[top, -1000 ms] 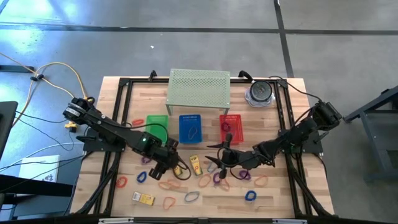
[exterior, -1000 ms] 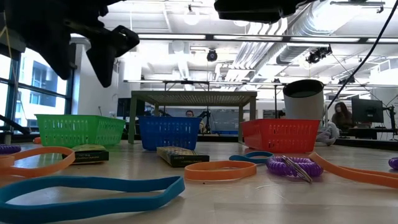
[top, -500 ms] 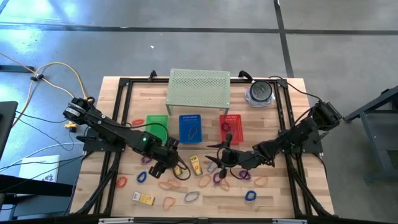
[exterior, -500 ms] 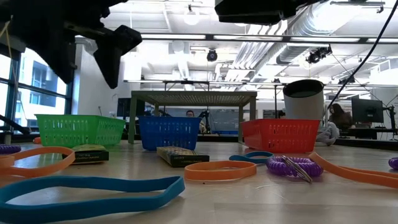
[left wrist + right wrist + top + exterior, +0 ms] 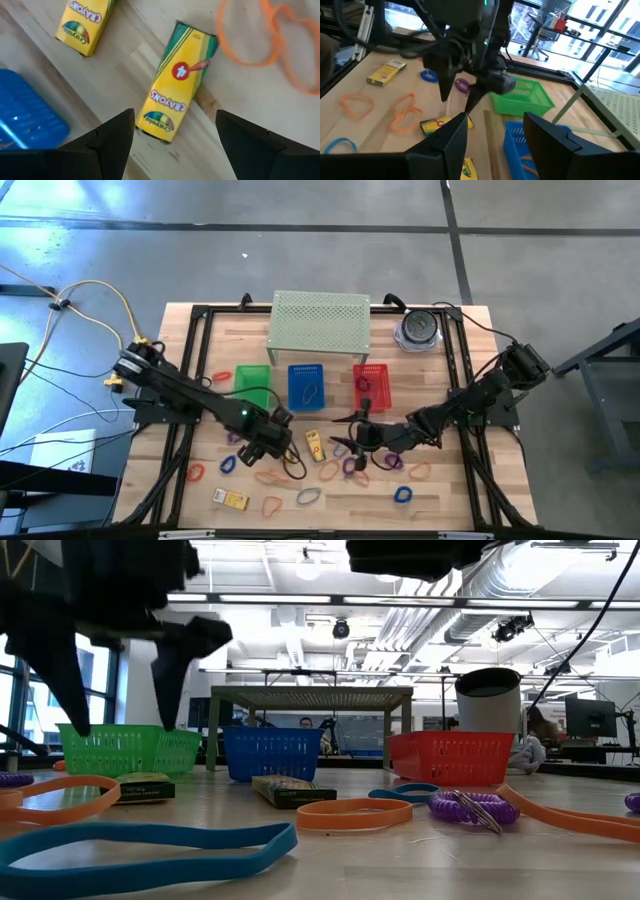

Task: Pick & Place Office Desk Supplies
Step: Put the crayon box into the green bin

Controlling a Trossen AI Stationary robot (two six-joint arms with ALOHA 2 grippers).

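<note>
My left gripper (image 5: 281, 444) (image 5: 175, 114) hangs open above the table, fingers pointing down on either side of a yellow crayon packet (image 5: 177, 87) (image 5: 291, 450) that lies flat on the wood, without touching it. A second packet (image 5: 82, 21) (image 5: 315, 445) lies close by and a third (image 5: 230, 500) sits near the front edge. Rubber-band loops in orange (image 5: 352, 812), blue (image 5: 140, 852) and purple (image 5: 470, 806) are scattered over the table. My right gripper (image 5: 346, 442) (image 5: 496, 120) is open and waits above the bands right of centre.
Green (image 5: 252, 378), blue (image 5: 307, 385) and red (image 5: 371, 385) baskets stand in a row in front of the pale green perforated shelf (image 5: 321, 326). A round grey-and-clear object (image 5: 417, 330) sits at the far right. The two grippers are close together.
My left gripper has shifted a little toward the table's right and come down. It has turned, so both fingers now point down side by side in the low view. The packets and bands lie where they were.
</note>
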